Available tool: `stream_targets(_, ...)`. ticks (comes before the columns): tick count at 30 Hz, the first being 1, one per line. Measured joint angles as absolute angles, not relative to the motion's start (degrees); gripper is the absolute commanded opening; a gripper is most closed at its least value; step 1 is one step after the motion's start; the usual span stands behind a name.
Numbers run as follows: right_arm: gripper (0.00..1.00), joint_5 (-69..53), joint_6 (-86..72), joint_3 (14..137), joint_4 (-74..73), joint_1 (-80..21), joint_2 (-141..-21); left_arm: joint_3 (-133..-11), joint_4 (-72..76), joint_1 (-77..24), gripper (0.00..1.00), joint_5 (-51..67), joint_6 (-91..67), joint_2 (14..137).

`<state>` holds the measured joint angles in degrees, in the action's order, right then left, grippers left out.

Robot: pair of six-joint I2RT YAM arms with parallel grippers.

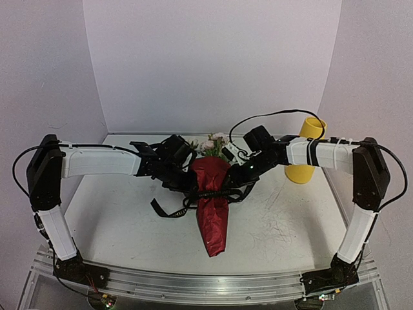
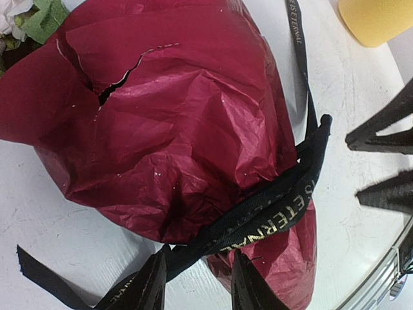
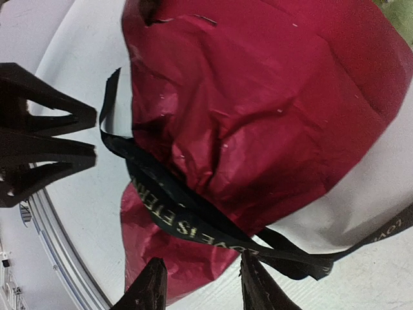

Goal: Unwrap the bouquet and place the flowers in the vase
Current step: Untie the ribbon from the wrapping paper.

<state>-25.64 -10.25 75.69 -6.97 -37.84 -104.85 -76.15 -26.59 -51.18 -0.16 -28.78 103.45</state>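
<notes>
Released, the left hand (image 2: pixel 198 253) and right hand (image 3: pixel 201 259) flank the ribbon (image 2: pixel 277 210), its gold lettering legible only from the wrists.

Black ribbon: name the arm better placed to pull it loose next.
Left, probably: the ribbon crosses between the tips of the left tool, which is open, a loose tail beside it. The right tool, also open, has the ribbon slightly beyond its tips.

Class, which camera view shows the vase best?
Top external: the vase shows rim and base, its middle crossed by the right arm. Left wrist catches only a yellow edge in its top corner; right wrist shows none of it.
</notes>
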Motion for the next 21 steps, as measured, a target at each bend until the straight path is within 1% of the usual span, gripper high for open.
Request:
stream_targets(8,0.40,-27.51,-8.57,81.96,-7.76,-39.86,-109.52,-78.88,-26.65,-51.18,0.32,0.59,-28.27,106.90)
stream_targets(14,0.40,-28.25,-7.51,83.43,-8.83,-40.46,-112.53,-79.15,-26.65,-51.18,0.30,0.91,-28.32,107.14)
stream_targets(19,0.36,-28.34,-7.00,83.99,-9.22,-41.21,-114.17,-79.15,-26.68,-51.18,0.29,0.91,-28.40,107.35)
stream_targets(21,0.34,-28.34,-6.80,83.99,-9.37,-41.56,-114.35,-79.15,-26.67,-51.18,0.28,0.89,-28.50,107.47)
